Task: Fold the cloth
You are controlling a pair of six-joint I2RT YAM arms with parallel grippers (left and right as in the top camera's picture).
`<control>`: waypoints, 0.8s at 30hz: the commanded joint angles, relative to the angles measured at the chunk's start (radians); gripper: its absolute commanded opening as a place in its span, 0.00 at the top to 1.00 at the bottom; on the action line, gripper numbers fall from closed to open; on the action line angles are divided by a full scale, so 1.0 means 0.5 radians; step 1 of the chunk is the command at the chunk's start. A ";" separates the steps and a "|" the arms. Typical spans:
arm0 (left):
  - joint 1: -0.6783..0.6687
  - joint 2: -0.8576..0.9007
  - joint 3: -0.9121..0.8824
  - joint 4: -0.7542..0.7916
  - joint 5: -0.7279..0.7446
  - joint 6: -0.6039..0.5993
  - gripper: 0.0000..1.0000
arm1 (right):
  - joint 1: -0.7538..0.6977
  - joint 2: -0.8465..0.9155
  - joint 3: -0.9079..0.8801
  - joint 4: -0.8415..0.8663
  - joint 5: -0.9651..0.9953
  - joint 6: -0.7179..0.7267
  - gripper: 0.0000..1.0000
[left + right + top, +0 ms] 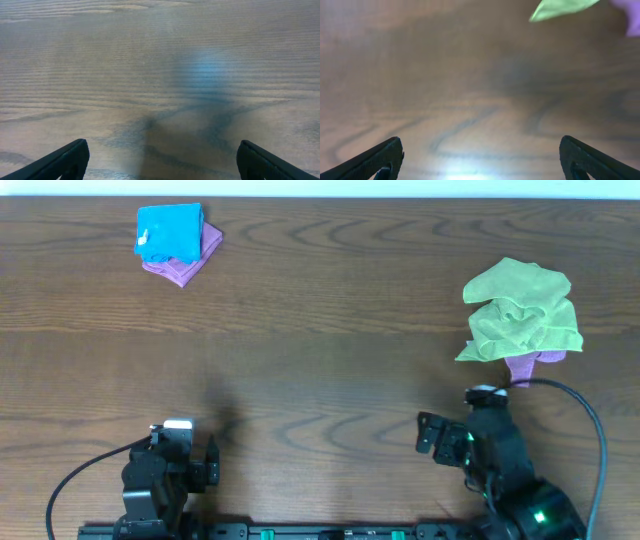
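The crumpled green cloth lies at the right of the overhead frame on the surface, partly covering a purple cloth. The left pincer and right pincer are both spread wide, gripping nothing.

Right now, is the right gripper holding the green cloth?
No: the right gripper is open and empty, and the green cloth lies crumpled beyond it, untouched.
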 commanded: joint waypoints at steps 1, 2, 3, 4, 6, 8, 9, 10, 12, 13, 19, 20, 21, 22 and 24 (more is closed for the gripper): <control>-0.008 -0.017 -0.008 -0.011 -0.028 0.034 0.05 | -0.073 -0.134 -0.110 0.005 0.233 -0.108 0.01; -0.008 -0.018 -0.008 -0.011 -0.028 0.034 0.05 | -0.098 -0.176 -0.149 0.023 0.235 -0.138 0.01; -0.008 -0.017 -0.008 -0.011 -0.028 0.034 0.05 | -0.140 -0.235 -0.206 0.051 0.231 -0.185 0.01; -0.008 -0.017 -0.008 -0.011 -0.028 0.034 0.05 | -0.174 -0.282 -0.249 0.071 0.222 -0.211 0.01; -0.008 -0.018 -0.008 -0.011 -0.028 0.034 0.05 | -0.259 -0.393 -0.346 0.121 0.147 -0.313 0.01; -0.008 -0.017 -0.008 -0.011 -0.028 0.034 0.05 | -0.349 -0.495 -0.430 0.169 0.058 -0.433 0.01; -0.008 -0.017 -0.008 -0.011 -0.028 0.034 0.05 | -0.404 -0.552 -0.472 0.192 0.010 -0.503 0.01; -0.008 -0.017 -0.008 -0.011 -0.028 0.034 0.05 | -0.444 -0.590 -0.498 0.198 -0.018 -0.545 0.01; -0.008 -0.017 -0.008 -0.011 -0.028 0.034 0.05 | -0.523 -0.661 -0.542 0.194 -0.042 -0.598 0.01; -0.008 -0.018 -0.008 -0.011 -0.028 0.034 0.05 | -0.560 -0.695 -0.562 0.193 -0.050 -0.626 0.01; -0.008 -0.017 -0.008 -0.011 -0.028 0.034 0.05 | -0.681 -0.871 -0.624 0.147 -0.062 -0.742 0.01; -0.008 -0.017 -0.008 -0.011 -0.028 0.034 0.05 | -0.690 -0.896 -0.629 0.136 -0.064 -0.764 0.01; -0.008 -0.017 -0.008 -0.011 -0.028 0.034 0.05 | -0.703 -0.925 -0.636 0.119 -0.063 -0.784 0.01; -0.008 -0.017 -0.008 -0.011 -0.028 0.034 0.05 | -0.716 -0.953 -0.642 0.103 -0.069 -0.802 0.01; -0.008 -0.017 -0.008 -0.011 -0.028 0.034 0.05 | -0.739 -1.001 -0.652 0.073 -0.076 -0.835 0.01</control>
